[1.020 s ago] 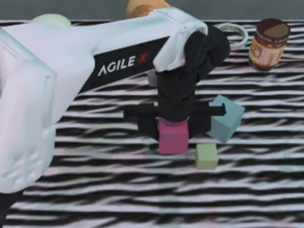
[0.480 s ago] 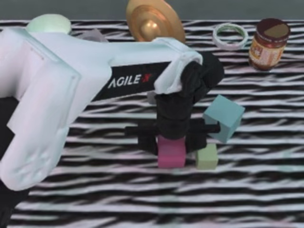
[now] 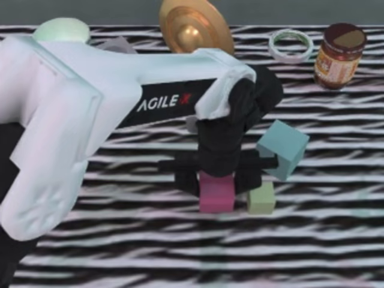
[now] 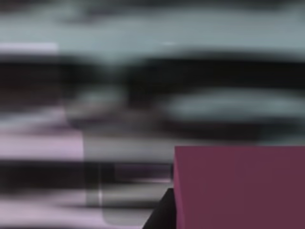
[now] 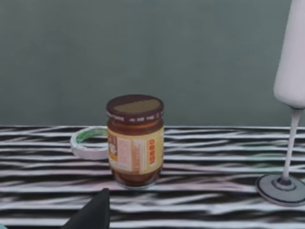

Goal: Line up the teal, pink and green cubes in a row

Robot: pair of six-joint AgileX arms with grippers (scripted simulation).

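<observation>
Fingers of the left gripper (image 3: 217, 180) sit clamped around the pink cube (image 3: 216, 192) mid-table, green cube (image 3: 261, 198) just right, teal cube (image 3: 283, 147) tilted behind it.

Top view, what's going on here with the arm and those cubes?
The left gripper is down over the pink cube, its fingers on either side of it on the striped table. The green cube sits just to its right, apart, and the teal cube lies behind that, turned askew. The right arm is out of the top view.
</observation>
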